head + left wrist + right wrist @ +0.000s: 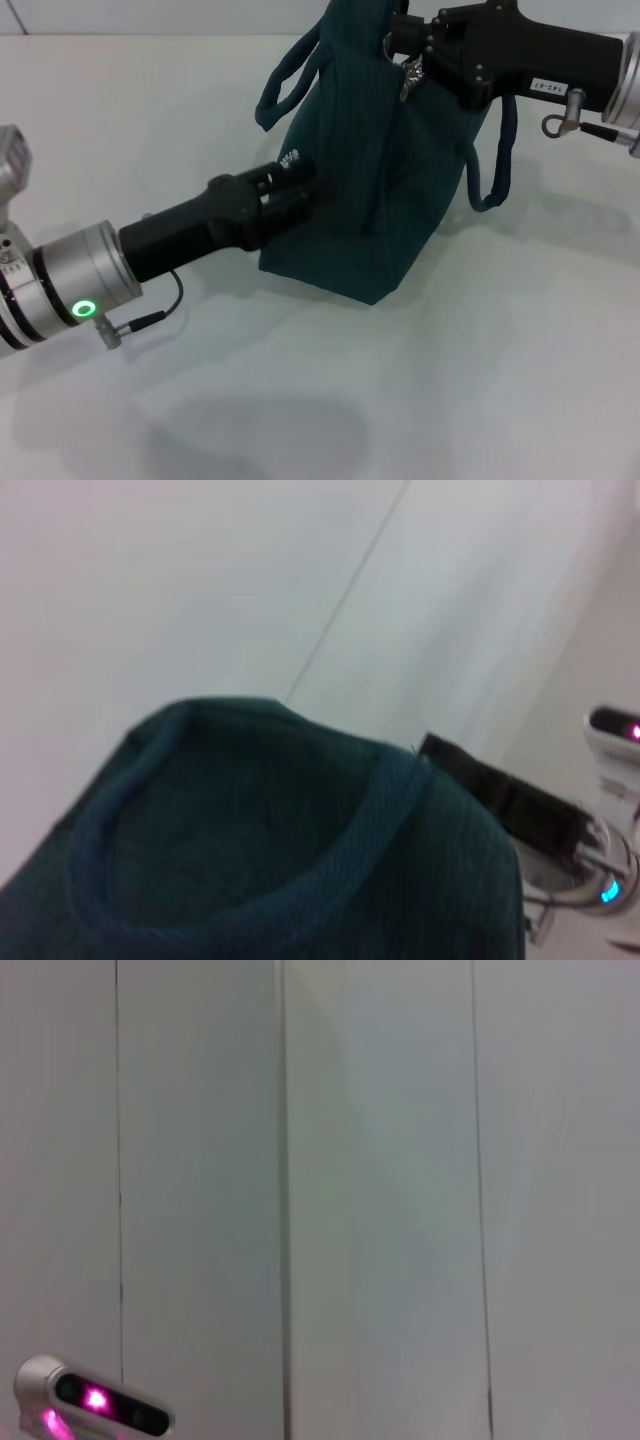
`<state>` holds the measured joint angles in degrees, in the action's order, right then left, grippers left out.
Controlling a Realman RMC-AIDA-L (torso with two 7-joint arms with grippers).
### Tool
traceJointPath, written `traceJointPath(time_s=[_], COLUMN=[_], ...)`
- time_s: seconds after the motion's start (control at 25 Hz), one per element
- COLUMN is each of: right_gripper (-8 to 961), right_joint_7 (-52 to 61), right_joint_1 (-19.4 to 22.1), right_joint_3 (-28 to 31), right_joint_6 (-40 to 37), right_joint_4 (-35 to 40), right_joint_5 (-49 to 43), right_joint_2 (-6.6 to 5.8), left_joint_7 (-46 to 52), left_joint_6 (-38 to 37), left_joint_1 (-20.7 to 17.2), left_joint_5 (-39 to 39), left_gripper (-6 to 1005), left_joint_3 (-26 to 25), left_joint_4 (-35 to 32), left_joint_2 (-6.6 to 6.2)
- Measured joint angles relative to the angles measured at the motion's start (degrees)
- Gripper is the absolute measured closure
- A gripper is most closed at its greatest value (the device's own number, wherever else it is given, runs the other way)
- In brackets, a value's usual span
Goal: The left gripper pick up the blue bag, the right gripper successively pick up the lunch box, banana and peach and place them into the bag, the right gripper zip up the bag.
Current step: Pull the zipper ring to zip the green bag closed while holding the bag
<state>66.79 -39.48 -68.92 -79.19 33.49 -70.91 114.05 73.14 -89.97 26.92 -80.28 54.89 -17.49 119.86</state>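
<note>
The blue bag (360,200) stands upright on the white table, its top cut off by the head view's upper edge. My left gripper (300,182) presses into the bag's left side, its tip buried in the fabric. My right gripper (400,40) is at the bag's top right, just above the metal zipper pull (410,80) that hangs there. The left wrist view shows the bag (250,860) close up with one rope-like handle (370,830) across it. The lunch box, banana and peach are out of view.
One handle (285,70) loops out at the bag's left and another (495,170) hangs down its right side. The white table (400,400) spreads around the bag. The right wrist view shows only pale wall panels (380,1160) and a small lit device (90,1400).
</note>
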Motion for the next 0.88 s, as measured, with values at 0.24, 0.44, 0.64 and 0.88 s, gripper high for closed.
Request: traceJointPath(time_s=[0.24,0.44,0.64,0.88], right_gripper=[936,936,936,936], right_joint_7=[0.0,0.1,0.2,0.2], right_joint_1=[0.0,-1.2,-2.4,-3.0], right_joint_3=[-0.6,-1.6,-1.7,-1.7], right_joint_6=[0.0,0.4,0.6,0.8], right_joint_4=[0.0,0.0,-0.1,-0.1], right_joint_5=[-0.1,-0.9,-2.0,-2.8], right_joint_2=[0.22,0.55,1.01,1.19], left_joint_7=[1.4,2.5,3.5,3.6], left_joint_6=[-0.3,-0.4,-1.5,-2.8], left_joint_1=[-0.7,-1.4,-0.9,0.0], left_joint_5=[3.0,4.5,4.7,5.1], left_gripper=[429,316,315,314], left_joint_3=[0.0,0.0,-0.1,0.0], left_joint_4=[-0.2,-0.6,-0.6,-0.7], left_joint_2=[-0.24,-0.33,-0.32,-0.16])
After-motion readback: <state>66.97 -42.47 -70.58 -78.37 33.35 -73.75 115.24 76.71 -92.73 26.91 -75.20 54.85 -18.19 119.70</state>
